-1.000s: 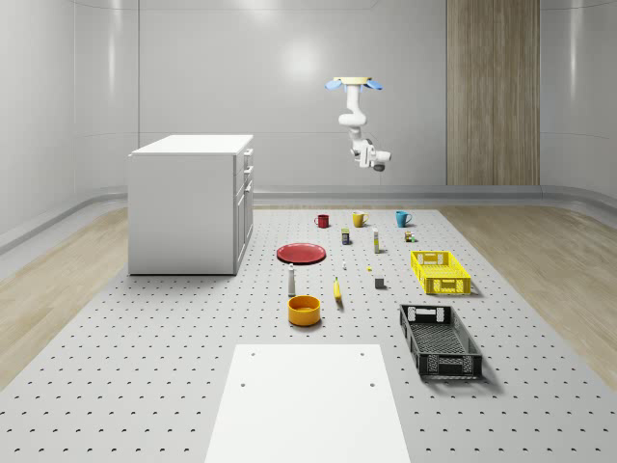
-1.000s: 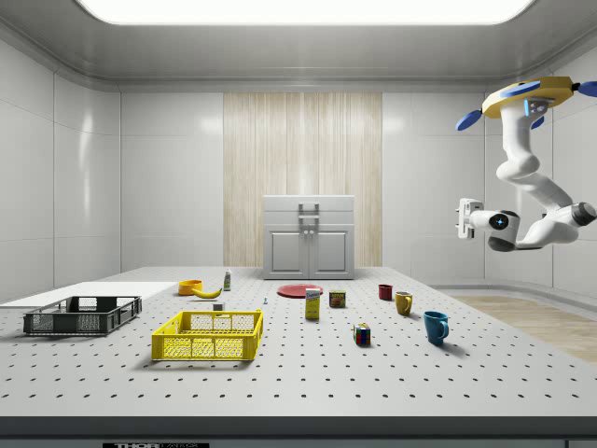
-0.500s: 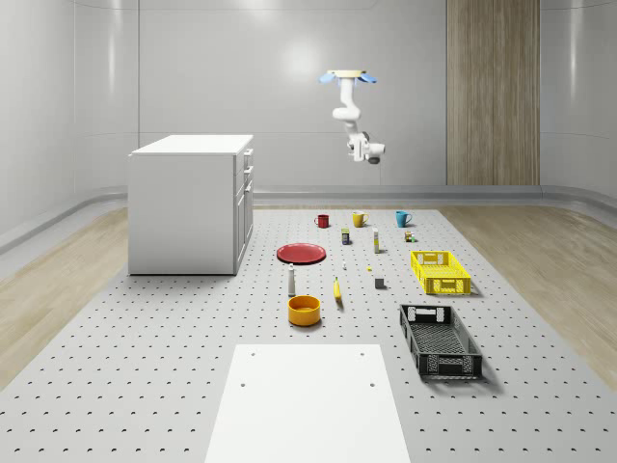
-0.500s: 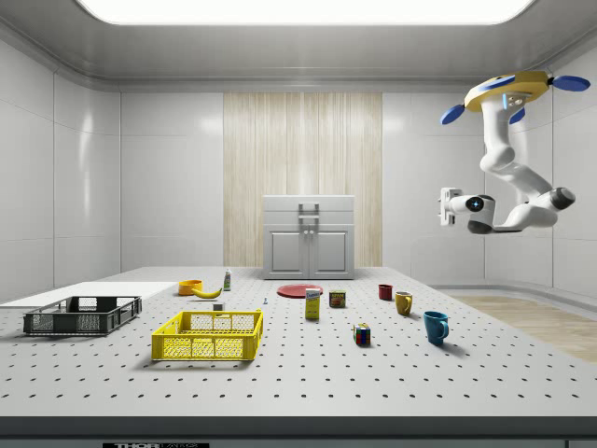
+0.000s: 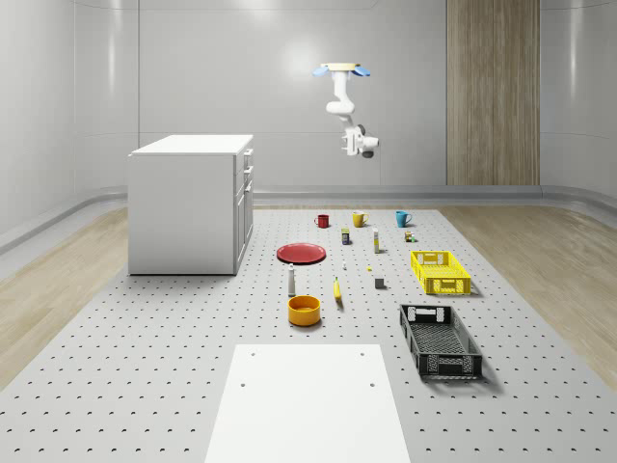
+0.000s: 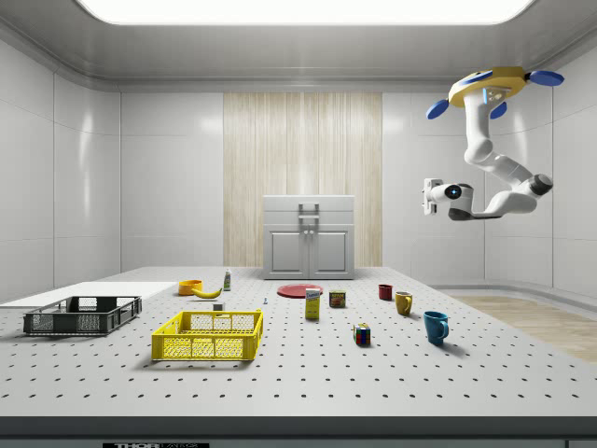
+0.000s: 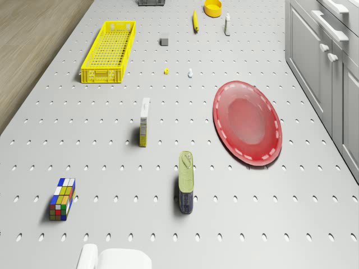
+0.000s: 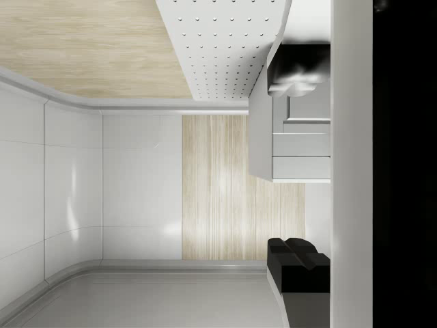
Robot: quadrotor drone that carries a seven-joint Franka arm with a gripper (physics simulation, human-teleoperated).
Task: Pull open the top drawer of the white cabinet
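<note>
The white cabinet (image 5: 191, 204) stands at the whole-scene view's left, its drawer front facing right. In the side view the top drawer (image 6: 309, 205) is shut, with one handle near its middle. The drone (image 5: 339, 69) hovers high over the table's far end, above the mugs and away from the cabinet's front. Its arm hangs down and bends, and the gripper (image 6: 427, 195) points toward the cabinet from well short of it. In the wrist view the gripper (image 8: 271, 162) is open; the dark fingers (image 8: 298, 263) are wide apart with the cabinet (image 8: 293, 147) far off between them.
On the perforated table (image 5: 174, 328) lie a red plate (image 5: 302, 253), mugs (image 5: 359, 219), a yellow crate (image 5: 440, 272), a black crate (image 5: 440, 340), an orange bowl (image 5: 304, 310), a banana (image 5: 337, 289) and a white board (image 5: 307, 400). A Rubik's cube (image 7: 61, 199) and tin (image 7: 186, 181) lie below the drone.
Drone and arm have moved toward the cabinet side, left in both fixed views, and a little higher. The drawer has stayed shut.
</note>
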